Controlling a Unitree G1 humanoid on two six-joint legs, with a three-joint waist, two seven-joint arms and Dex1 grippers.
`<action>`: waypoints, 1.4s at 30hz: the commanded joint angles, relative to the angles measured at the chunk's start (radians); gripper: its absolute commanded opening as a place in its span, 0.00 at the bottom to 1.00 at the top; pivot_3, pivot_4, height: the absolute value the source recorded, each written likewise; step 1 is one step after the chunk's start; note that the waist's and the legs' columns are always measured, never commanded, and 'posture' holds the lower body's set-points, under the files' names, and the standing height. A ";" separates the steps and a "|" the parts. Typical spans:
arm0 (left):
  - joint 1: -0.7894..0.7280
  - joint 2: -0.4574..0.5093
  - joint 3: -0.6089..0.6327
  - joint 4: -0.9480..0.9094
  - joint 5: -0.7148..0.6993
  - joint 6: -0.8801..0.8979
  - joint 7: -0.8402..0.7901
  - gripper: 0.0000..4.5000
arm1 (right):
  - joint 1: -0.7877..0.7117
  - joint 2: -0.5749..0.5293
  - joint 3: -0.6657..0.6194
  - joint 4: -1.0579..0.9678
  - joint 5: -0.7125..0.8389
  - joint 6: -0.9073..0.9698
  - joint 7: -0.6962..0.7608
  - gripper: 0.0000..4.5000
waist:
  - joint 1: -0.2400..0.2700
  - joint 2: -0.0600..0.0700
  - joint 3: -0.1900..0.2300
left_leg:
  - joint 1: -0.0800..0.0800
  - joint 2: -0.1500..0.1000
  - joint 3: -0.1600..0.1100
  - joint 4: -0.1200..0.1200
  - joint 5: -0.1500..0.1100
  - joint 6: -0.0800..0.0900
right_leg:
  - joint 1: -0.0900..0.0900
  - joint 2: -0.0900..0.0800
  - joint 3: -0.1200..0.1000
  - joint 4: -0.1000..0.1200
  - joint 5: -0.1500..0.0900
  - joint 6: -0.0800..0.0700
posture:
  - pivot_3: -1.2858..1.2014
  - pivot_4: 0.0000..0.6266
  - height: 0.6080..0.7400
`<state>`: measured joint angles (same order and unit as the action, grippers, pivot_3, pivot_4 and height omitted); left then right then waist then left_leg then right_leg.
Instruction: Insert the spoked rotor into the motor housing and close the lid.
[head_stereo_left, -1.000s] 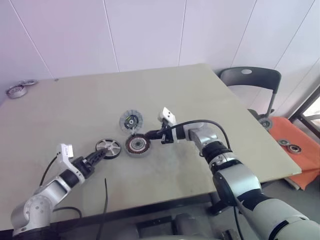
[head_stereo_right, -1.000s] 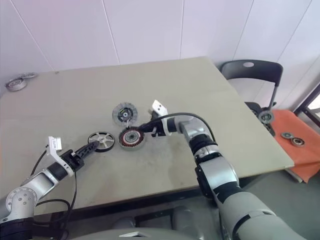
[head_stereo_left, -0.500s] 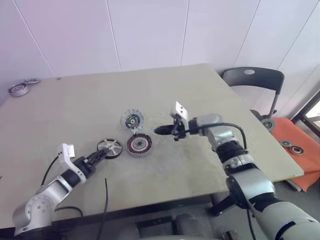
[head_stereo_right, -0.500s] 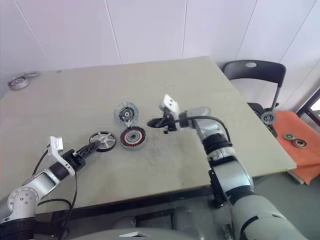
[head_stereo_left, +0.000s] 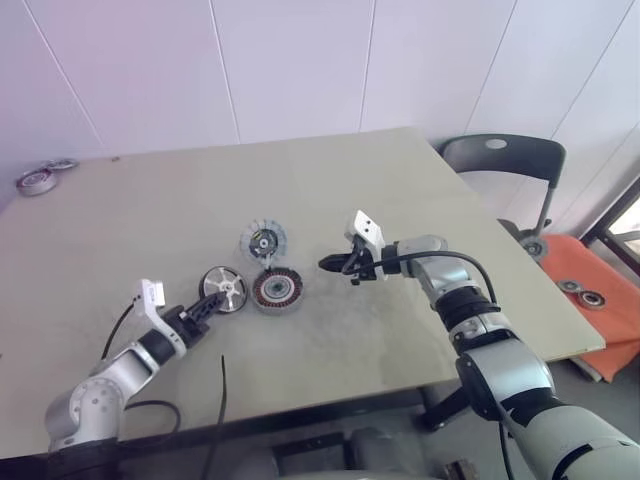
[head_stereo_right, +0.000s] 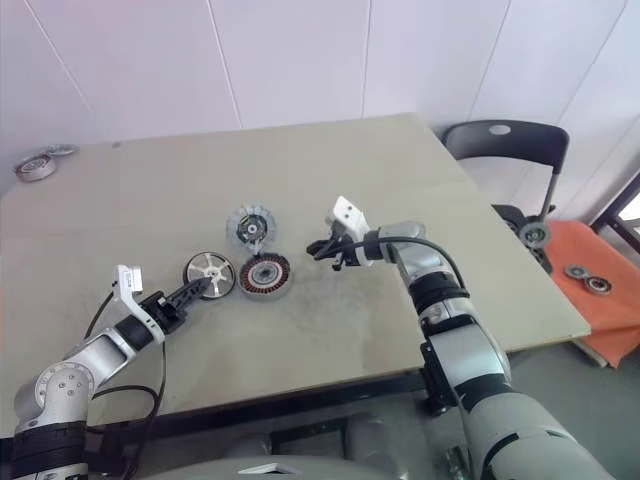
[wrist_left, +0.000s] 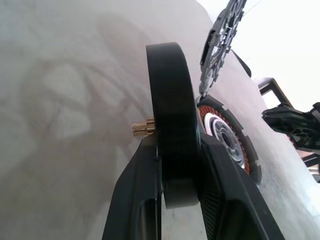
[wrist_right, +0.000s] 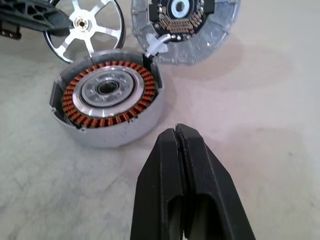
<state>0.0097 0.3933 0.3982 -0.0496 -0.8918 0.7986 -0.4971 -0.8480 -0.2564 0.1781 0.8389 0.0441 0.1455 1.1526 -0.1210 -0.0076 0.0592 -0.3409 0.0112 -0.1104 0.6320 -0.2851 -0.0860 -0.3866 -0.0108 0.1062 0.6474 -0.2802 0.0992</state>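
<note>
Wheel (head_stereo_left: 223, 289) stands on edge beside the motor (head_stereo_left: 276, 290), pinched by the left gripper (wrist_left: 179, 165), while the right gripper (wrist_right: 175, 137) hovers with fingers pressed together.

Open table (head_stereo_left: 400, 200) is left around the three clustered parts. The motor housing (head_stereo_left: 277, 289) is hemmed by the spoked rotor (head_stereo_left: 222, 288) and lid (head_stereo_left: 262, 242); its right side is unobstructed.

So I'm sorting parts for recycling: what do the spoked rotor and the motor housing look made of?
Spoked rotor: bright silvery spokes, likely aluminium, with a dark outer band. Motor housing: matte grey metal shell, copper-coloured windings, shiny steel-like hub.
</note>
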 joint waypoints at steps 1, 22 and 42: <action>-0.014 0.011 0.008 0.015 0.017 -0.004 0.009 0.24 | -0.026 0.006 -0.008 0.003 0.003 -0.020 -0.007 0.00 | 0.000 0.000 0.000 | 0.000 0.000 0.000 0.000 0.000 0.000 | 0.000 0.000 0.000 0.000 0.000 0.000 | 0.52 0.00 1.00; 0.012 -0.035 0.145 -0.178 -0.341 0.074 0.085 0.24 | -0.052 0.012 -0.002 0.097 -0.040 -0.066 -0.027 0.00 | 0.000 0.000 0.000 | -0.001 0.000 0.000 0.000 0.000 0.000 | -0.001 0.000 0.000 0.000 0.000 0.000 | 0.52 0.00 1.00; 0.073 0.047 0.076 -0.250 -0.297 0.045 0.075 0.24 | -0.048 0.017 0.000 0.115 -0.064 -0.082 -0.031 0.00 | 0.000 0.000 0.000 | -0.001 0.000 0.000 0.000 0.000 0.000 | -0.001 0.000 0.000 -0.001 0.000 0.000 | 0.52 0.00 1.00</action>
<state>0.0487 0.3918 0.4847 -0.2283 -1.2419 0.8711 -0.3746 -0.8730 -0.2444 0.1816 0.9666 -0.0256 0.0806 1.1227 -0.1214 -0.0080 0.0594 -0.3422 0.0111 -0.1104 0.6318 -0.2850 -0.0862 -0.3874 -0.0109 0.1064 0.6468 -0.2802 0.0992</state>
